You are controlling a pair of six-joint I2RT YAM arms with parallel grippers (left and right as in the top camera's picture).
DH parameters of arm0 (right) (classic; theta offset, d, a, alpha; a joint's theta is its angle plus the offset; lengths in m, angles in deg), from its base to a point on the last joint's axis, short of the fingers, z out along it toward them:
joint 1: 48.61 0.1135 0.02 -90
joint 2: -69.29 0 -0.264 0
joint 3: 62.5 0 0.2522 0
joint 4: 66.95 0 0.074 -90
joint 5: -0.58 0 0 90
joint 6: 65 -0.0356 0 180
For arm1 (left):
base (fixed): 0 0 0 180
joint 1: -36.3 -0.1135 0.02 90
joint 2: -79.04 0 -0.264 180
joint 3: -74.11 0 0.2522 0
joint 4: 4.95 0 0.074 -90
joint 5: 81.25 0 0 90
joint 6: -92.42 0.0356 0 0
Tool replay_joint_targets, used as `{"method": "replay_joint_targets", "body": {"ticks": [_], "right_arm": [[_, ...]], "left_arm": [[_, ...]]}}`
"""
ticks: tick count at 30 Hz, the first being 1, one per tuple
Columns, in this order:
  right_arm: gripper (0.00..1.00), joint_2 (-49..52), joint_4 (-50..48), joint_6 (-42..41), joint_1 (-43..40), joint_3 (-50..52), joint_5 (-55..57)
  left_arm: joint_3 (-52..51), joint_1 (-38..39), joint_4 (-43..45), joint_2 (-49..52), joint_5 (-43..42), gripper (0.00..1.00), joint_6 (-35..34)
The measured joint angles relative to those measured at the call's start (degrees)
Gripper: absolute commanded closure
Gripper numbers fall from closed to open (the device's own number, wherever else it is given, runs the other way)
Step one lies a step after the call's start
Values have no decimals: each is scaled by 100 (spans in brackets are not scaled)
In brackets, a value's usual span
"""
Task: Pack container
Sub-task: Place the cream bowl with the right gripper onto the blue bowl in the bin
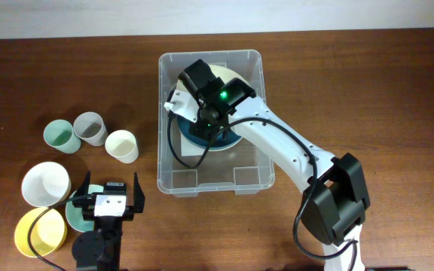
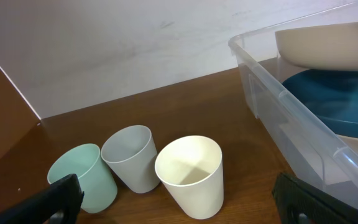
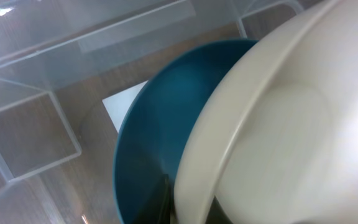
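The clear container stands at mid table with a white label on its base. A blue bowl lies inside it. My right gripper is inside the container, shut on the rim of a cream bowl, which is tilted over the blue bowl. In the right wrist view the cream bowl overlaps the blue bowl, with a dark finger of the gripper on each side of its rim. My left gripper is open and empty at the front left.
Three cups stand left of the container: teal, grey, cream. A white bowl, a yellow bowl and a pale teal bowl sit at the front left, by the left gripper.
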Motion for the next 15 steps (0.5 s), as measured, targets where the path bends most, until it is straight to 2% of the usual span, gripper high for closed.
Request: {"method": "replay_joint_targets", "body": {"ticks": [1, 3, 8, 11, 13, 15], "right_arm": [[40, 0, -9, 9, 0, 0, -2], [34, 0, -7, 24, 0, 0, -4], [33, -15, 192, -168, -2, -13, 162], [33, -195, 197, -758, -72, -39, 588], [29, -664, 199, -1609, -356, -83, 1023], [25, -1329, 372, -2712, -1019, -205, 1307]], "left_arm": [[0, 0, 0, 0, 0, 0, 0], [0, 0, 0, 0, 0, 0, 0], [0, 0, 0, 0, 0, 0, 0], [0, 0, 0, 0, 0, 0, 0], [0, 0, 0, 0, 0, 0, 0], [0, 0, 0, 0, 0, 0, 0]]}}
